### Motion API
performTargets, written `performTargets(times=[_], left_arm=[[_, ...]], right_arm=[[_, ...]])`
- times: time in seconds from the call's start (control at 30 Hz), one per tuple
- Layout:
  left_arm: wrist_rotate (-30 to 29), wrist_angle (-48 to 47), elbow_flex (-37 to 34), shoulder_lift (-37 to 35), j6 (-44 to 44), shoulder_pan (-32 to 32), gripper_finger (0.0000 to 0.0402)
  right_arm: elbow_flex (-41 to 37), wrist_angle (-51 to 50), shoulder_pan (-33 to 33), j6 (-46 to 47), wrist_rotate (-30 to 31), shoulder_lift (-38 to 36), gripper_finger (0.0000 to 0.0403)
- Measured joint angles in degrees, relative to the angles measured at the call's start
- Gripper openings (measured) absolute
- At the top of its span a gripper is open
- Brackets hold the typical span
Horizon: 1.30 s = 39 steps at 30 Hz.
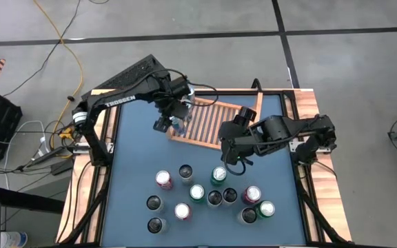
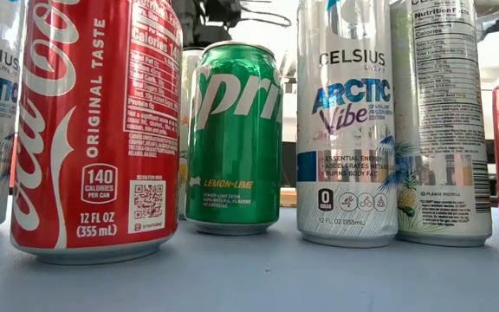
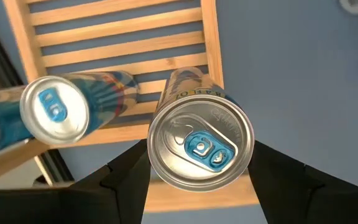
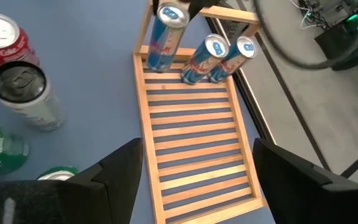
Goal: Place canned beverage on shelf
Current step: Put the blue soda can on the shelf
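Two black jointed arms; the left arm (image 1: 119, 96) bears white "TROSSEN" lettering, the right arm (image 1: 281, 131) seemingly plain, with thin cables.

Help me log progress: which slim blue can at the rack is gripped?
The one between the left pincer's fingers, the gripped can at the shelf's edge; two blue cans rest free beside it.

Shelf (image 4: 194, 155): light-brown wood w/ slatted stripes; worktop (image 1: 133, 172) blue-grey. Slim cans on shelf (image 4: 204, 59) blue & silver w/ red marks; can in left tool (image 3: 199, 146) silver top, blue tab. Low view: red Coke can (image 2: 98, 130), green Sprite can (image 2: 235, 139), white Celsius can (image 2: 346, 130) w/ blue lettering.
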Motion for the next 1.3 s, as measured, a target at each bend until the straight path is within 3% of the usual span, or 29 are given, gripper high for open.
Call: performTargets(times=[0.43,0.83,0.97,1.3], left_arm=[[-2.87,2.83,0.06,3.35,6.30,1.90,0.0226],[-1.23,4.40,-0.40,4.30,5.51,1.89,0.0226],[-4.28,4.90,-0.40,4.29,5.48,2.41,0.0226],[-1.63,4.50,-0.40,4.31,5.20,2.58,0.0226]], right_arm=[[0.00,0.39,-0.43,0.88,-0.07,0.00,0.0291],[0.00,0.41,-0.43,1.49,-0.07,0.00,0.0291],[0.00,0.41,-0.43,1.48,-0.07,0.00,0.0291],[0.00,0.39,-0.43,1.24,-0.07,0.00,0.0291]])
